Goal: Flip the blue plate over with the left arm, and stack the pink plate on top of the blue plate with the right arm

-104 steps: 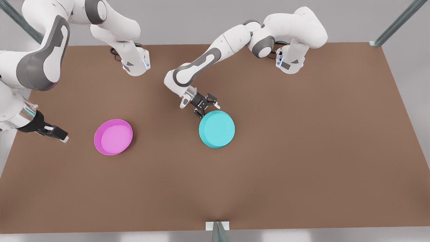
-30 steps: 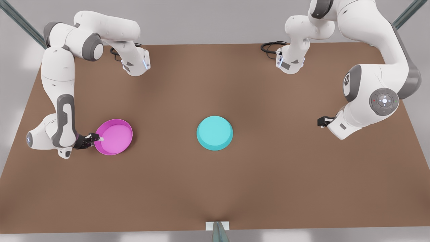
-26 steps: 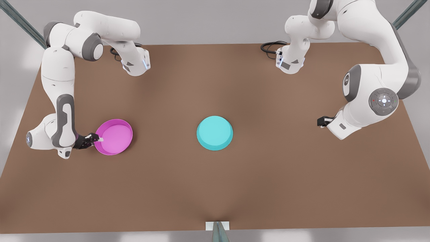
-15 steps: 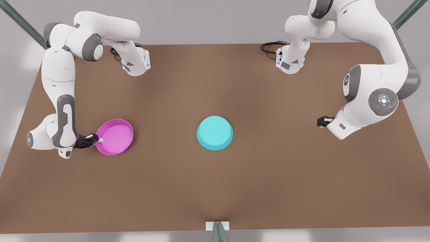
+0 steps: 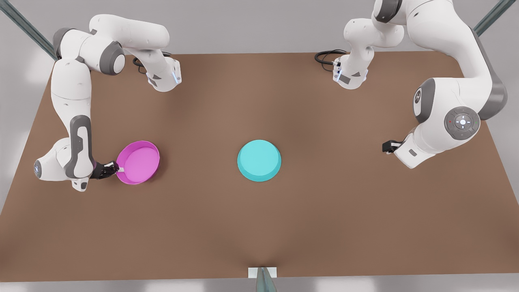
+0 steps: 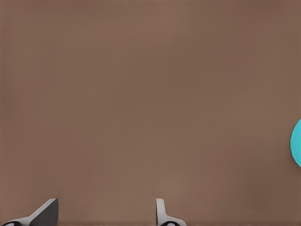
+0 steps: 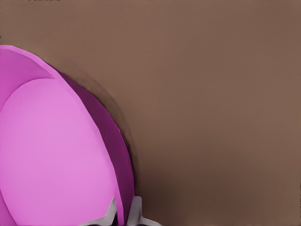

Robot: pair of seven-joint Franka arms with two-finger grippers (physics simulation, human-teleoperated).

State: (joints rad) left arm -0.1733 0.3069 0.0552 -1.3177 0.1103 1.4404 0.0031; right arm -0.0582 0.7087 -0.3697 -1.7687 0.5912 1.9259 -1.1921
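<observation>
The pink plate sits toward the front view's left, rim up, its lighter inside showing. My right gripper is shut on the plate's rim at the edge nearest that arm. In the right wrist view the gripper has one finger inside and one outside the wall of the pink plate. The blue plate lies at the table's middle with its flat base up. My left gripper waits far off at the front view's right, open over bare table, with a sliver of the blue plate at the picture's edge.
The brown table stretches wide around both plates. The two arm bases stand at the back edge, with a black cable coil beside the one on the front view's right. A metal post stands at the front edge.
The left arm has drawn back from the blue plate to the front view's right. The right gripper has reached the pink plate, closed on its rim and raised it slightly.
</observation>
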